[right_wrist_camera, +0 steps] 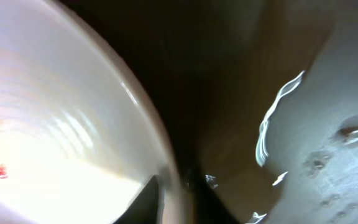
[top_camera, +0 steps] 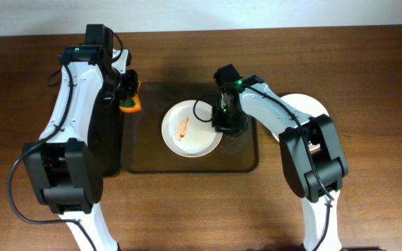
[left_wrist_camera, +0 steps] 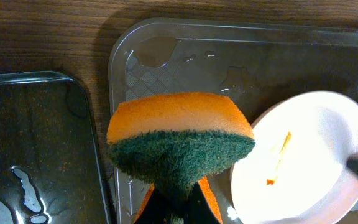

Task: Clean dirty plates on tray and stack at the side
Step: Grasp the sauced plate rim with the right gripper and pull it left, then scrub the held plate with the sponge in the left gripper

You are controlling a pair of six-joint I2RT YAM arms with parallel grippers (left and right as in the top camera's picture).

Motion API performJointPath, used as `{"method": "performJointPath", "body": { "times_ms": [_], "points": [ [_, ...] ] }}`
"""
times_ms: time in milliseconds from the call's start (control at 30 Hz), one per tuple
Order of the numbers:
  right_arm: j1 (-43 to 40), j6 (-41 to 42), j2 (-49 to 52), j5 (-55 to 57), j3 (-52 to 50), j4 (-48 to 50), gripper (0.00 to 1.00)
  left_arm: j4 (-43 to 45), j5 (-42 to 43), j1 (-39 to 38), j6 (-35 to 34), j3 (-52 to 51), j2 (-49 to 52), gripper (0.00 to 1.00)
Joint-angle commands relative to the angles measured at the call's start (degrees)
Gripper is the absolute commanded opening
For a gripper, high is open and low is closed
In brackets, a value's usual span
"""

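A white plate with an orange-red smear lies on the dark tray. My right gripper is slightly open at the plate's right rim; the right wrist view shows the rim between the fingers. My left gripper is shut on an orange and green sponge at the tray's left edge, apart from the plate. In the left wrist view the sponge hangs over the tray, left of the plate. A clean white plate sits at the right.
A second dark tray lies left of the first, under my left arm; it shows wet in the left wrist view. The wooden table surrounds both trays.
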Motion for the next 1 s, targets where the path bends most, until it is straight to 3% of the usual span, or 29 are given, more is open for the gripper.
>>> {"method": "performJointPath", "body": {
  "times_ms": [0,100,167,233,267,500,800,967],
  "points": [
    [-0.2,4.8,2.1,-2.5,-1.6,1.4,0.42,0.2,0.0,-0.1,-0.8,-0.4,0.1,0.0],
    [-0.2,4.8,2.1,-0.5,-1.6,4.5,0.42,-0.2,0.2,-0.5,-0.8,-0.7,0.1,0.0],
    [-0.1,4.8,2.3,-0.5,-1.6,5.5,0.29,0.0,0.3,-1.3,-0.9,-1.6,0.1,0.0],
    [-0.1,4.8,2.5,-0.1,-1.7,5.9,0.08,0.4,0.2,-2.3,-1.9,-2.8,0.1,0.0],
    [0.0,4.8,2.6,0.5,-1.9,6.3,0.04,1.1,0.2,-3.1,-1.9,-3.8,0.1,0.0],
    [2.3,9.9,2.7,0.4,-3.3,7.4,0.04,6.5,0.2,-7.8,-2.1,-8.2,0.1,0.0],
    [5.0,9.5,2.7,1.1,-3.3,8.5,0.04,25.8,-7.3,-11.8,-2.1,-22.2,0.2,0.0],
    [5.0,9.2,2.7,1.1,-3.3,8.6,0.04,25.4,-11.3,-11.8,-2.1,-26.4,0.2,0.0]
  ]
}}
